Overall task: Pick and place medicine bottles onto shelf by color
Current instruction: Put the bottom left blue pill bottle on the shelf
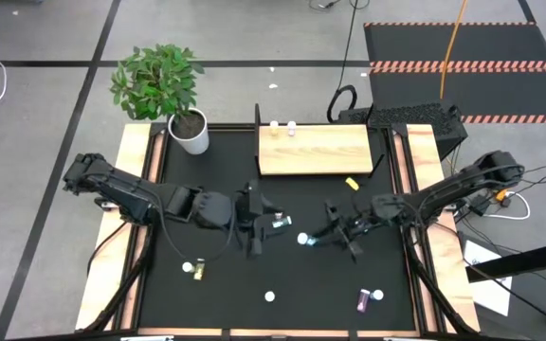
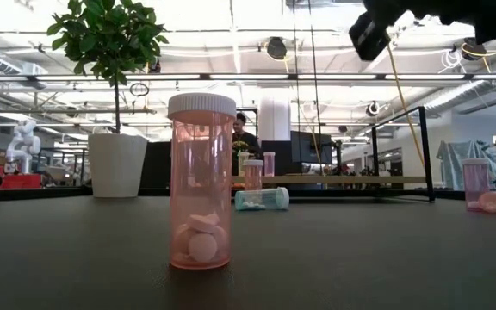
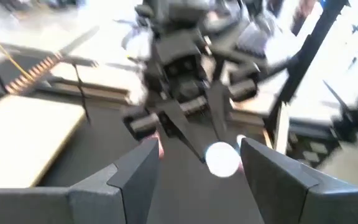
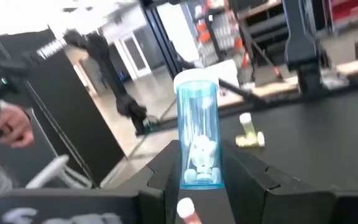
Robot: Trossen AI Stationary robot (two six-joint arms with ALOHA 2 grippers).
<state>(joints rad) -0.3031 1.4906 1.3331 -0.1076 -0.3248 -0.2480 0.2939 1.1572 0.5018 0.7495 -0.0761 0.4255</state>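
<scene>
My right gripper (image 1: 322, 237) is shut on a teal-blue bottle (image 4: 197, 134) with a white cap, held above the table's middle. My left gripper (image 1: 257, 225) is open and faces it. The cap (image 3: 222, 158) shows just beyond the left fingers. Another small bottle (image 1: 278, 224) lies on the mat beside the left gripper, and a teal one (image 2: 261, 200) lies there in the low view. The light-wood shelf (image 1: 316, 152) stands at the far side, with one yellowish and one pink bottle (image 1: 283, 126) upright at its far edge. My right gripper pinches the teal-blue bottle's base end (image 4: 199, 177) between its two fingers (image 4: 166, 168). The bottle runs on along the fingers, with its white cap (image 4: 196, 79) pointing away from the wrist toward the left arm. It looks lifted clear of the mat.
A pink bottle (image 2: 201, 181) stands upright near the near edge. A yellow-green one (image 1: 195, 270) lies at near left and magenta ones (image 1: 369, 299) at near right. A small yellow item (image 1: 352, 184) lies by the shelf. A white plant pot (image 1: 192, 133) stands at far left.
</scene>
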